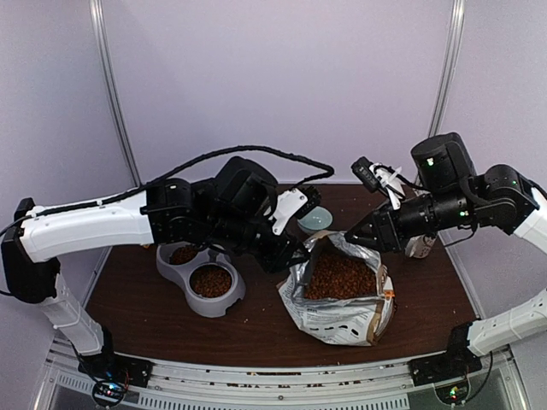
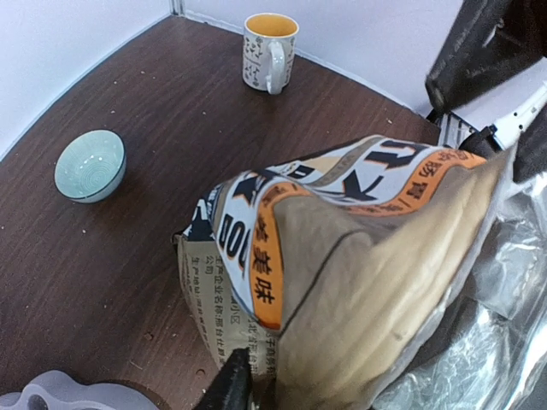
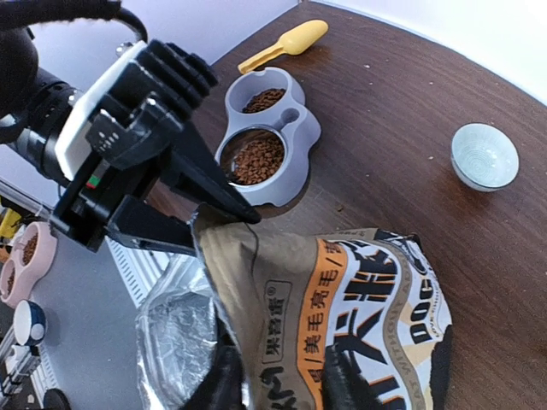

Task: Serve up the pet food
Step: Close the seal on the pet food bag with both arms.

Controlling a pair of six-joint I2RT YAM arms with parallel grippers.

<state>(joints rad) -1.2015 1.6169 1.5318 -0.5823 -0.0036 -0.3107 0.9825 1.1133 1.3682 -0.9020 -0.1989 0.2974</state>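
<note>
The pet food [image 1: 340, 275] fills the open silver bag [image 1: 338, 320], which stands in the middle of the table. More of the kibble lies in both cups of the grey double bowl [image 1: 229, 295], and in the right wrist view it shows as brown pellets [image 3: 256, 158]. My left gripper [image 1: 301, 254] is at the bag's left rim. In the right wrist view its two black fingers [image 3: 224, 198] close on the rim's corner. My right gripper [image 3: 282, 383] is at the right rim, fingers apart, with the printed bag wall [image 3: 342, 290] between them.
A teal bowl [image 1: 314, 220] sits behind the bag, and it also shows in the left wrist view [image 2: 90, 165]. A mug [image 2: 269, 51] stands at the back right, close to my right arm. A yellow scoop [image 3: 286, 44] lies beyond the double bowl [image 3: 295, 175].
</note>
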